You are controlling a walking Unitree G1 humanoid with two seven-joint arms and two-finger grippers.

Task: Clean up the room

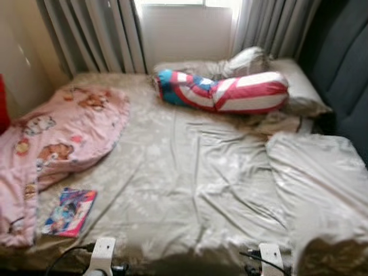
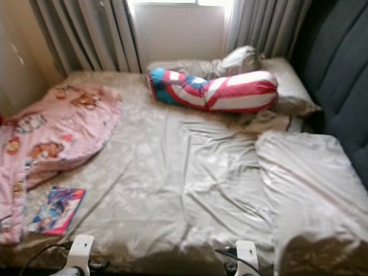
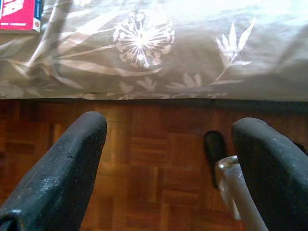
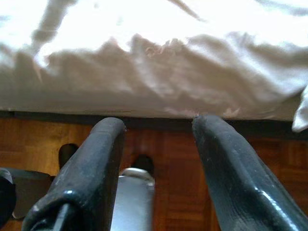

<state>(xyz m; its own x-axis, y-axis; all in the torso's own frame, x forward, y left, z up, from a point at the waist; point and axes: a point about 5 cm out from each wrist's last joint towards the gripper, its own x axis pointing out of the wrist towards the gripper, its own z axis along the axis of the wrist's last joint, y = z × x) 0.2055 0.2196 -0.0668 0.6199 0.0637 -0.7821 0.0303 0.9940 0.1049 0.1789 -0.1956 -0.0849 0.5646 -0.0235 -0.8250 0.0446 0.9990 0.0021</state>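
A colourful children's book lies on the near left of the bed, and its red corner shows in the left wrist view. A pink cartoon blanket is crumpled over the bed's left side. At the head lies a red, white and blue bolster. A white duvet is bunched on the right. My left gripper hangs open over the parquet floor by the bed's edge, holding nothing. My right gripper is open too, low before the bed's sheet-covered edge.
The bed's grey floral sheet is wrinkled in the middle. Pale pillows lie behind the bolster. Grey curtains and a window stand behind the bed, a dark padded headboard on the right. Parquet floor runs along the near side.
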